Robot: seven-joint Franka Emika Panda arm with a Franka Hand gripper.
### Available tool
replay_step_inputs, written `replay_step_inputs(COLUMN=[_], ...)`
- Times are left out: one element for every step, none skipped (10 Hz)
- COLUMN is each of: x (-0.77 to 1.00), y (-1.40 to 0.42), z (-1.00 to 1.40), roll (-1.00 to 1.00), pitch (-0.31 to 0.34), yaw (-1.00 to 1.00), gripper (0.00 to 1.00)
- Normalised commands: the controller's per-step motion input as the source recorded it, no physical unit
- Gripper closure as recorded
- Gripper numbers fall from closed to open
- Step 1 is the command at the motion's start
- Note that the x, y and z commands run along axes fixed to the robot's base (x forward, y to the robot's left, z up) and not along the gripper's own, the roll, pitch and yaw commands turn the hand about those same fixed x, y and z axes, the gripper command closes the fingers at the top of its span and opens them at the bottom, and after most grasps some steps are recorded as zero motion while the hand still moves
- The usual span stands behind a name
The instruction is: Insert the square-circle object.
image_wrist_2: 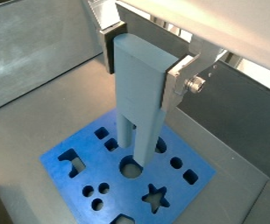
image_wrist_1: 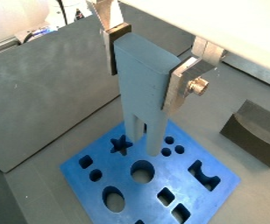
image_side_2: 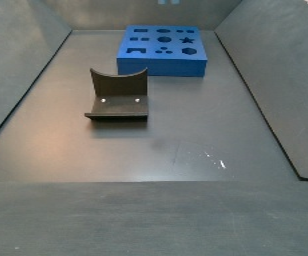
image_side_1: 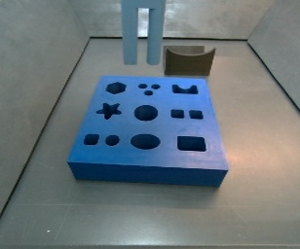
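My gripper (image_wrist_1: pixel 149 61) is shut on the square-circle object (image_wrist_1: pixel 144 96), a tall grey-blue piece with two legs pointing down. Both wrist views show it between the silver fingers (image_wrist_2: pixel 179 83). In a side view the piece (image_side_1: pixel 139 29) hangs by the far edge of the blue board (image_side_1: pixel 146 167), and its legs end above the board's surface. In both wrist views the legs point at the round hole in the middle of the board (image_wrist_1: pixel 144 197) (image_wrist_2: pixel 124 188). The gripper itself is out of both side views.
The dark fixture (image_side_2: pixel 117 95) with a curved cut-out stands on the grey floor beside the board (image_side_2: pixel 164 68); it also shows in a wrist view (image_wrist_1: pixel 257 131) and a side view (image_side_1: pixel 189 60). Sloping grey walls (image_side_1: pixel 49 117) enclose the floor.
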Motion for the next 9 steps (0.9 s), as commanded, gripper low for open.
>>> replay_step_inputs(x=[0.0, -0.17, -0.53, -0.4, -0.26, -0.15, 0.0, 0.0, 0.0], y=[-0.09, -0.37, -0.47, -0.53, -0.56, -0.33, -0.18, -0.15, -0.2], z=[-0.08, -0.5, -0.75, -0.92, -0.96, -0.93, -0.59, -0.41, -0.23], roll=[-0.11, -0.14, -0.17, -0.1, -0.06, -0.06, 0.0, 0.09, 0.12], pitch=[0.0, 0.0, 0.0, 0.0, 0.0, 0.0, -0.014, -0.01, -0.02], yaw=[0.01, 0.06, -0.27, -0.34, -0.17, -0.07, -0.01, -0.01, -0.03], gripper=[1.0, 1.0, 1.0, 1.0, 1.0, 1.0, 1.0, 1.0, 1.0])
